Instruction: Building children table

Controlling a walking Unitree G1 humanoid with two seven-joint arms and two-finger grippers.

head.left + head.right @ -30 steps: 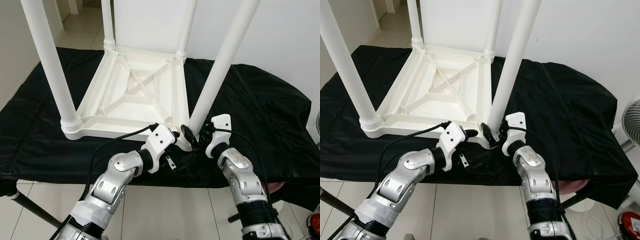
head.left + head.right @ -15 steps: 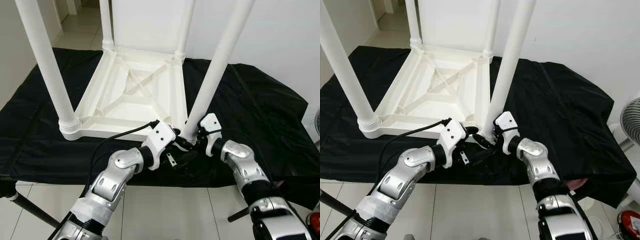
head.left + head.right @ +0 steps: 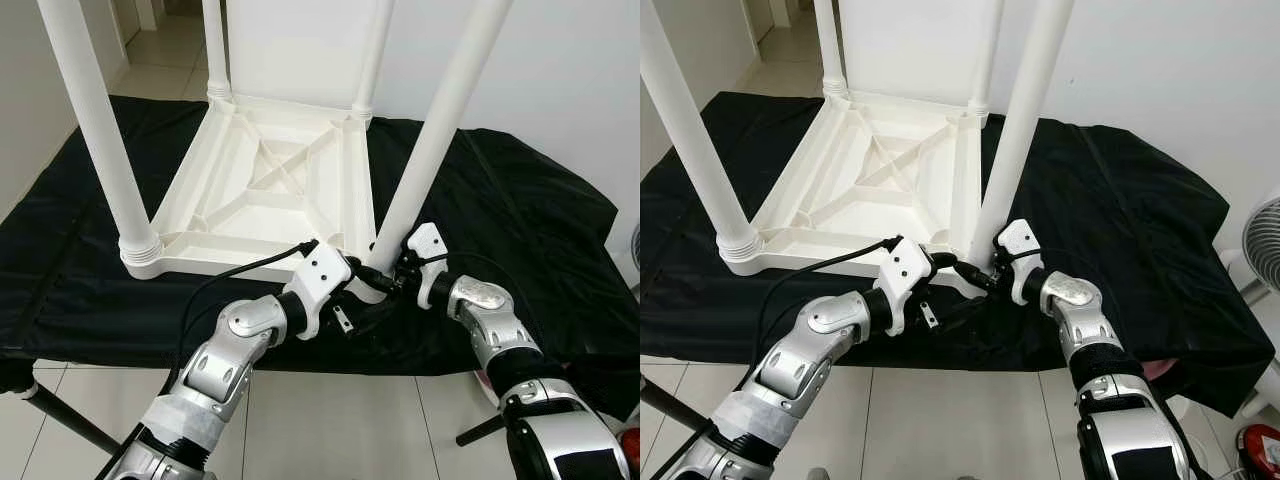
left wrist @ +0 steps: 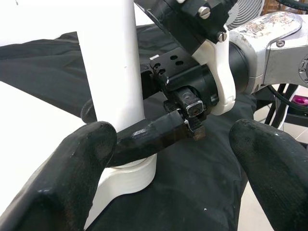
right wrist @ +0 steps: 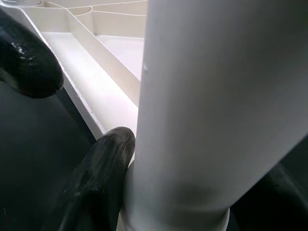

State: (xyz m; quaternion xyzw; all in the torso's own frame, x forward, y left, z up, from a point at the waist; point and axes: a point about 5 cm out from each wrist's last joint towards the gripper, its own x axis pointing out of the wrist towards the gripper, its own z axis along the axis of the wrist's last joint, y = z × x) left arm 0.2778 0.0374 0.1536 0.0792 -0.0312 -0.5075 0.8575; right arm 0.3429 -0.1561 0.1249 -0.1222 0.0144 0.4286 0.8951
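Observation:
A white plastic children's table [image 3: 262, 190] lies upside down on a black cloth, its legs pointing up. The near-right leg [image 3: 430, 130] leans slightly to the right. At that leg's base my right gripper [image 3: 987, 276] is shut on it; the right wrist view has the leg [image 5: 216, 96] pressed between the fingers [image 5: 96, 173]. My left gripper [image 4: 173, 159] comes in from the left at the same corner. It is open, with its fingertips [image 4: 82, 159] wide apart. The right gripper's finger and the leg base lie between them.
The black cloth [image 3: 520, 200] covers a low platform and drapes over its front edge above tiled floor [image 3: 330, 420]. A white wall stands behind. A fan [image 3: 1262, 240] and a red object [image 3: 1260, 445] sit at the right, and a black stand leg [image 3: 60, 415] at lower left.
My right forearm has swung out to the right, so it now reaches the leg base from the side instead of from below. The left arm has stayed put.

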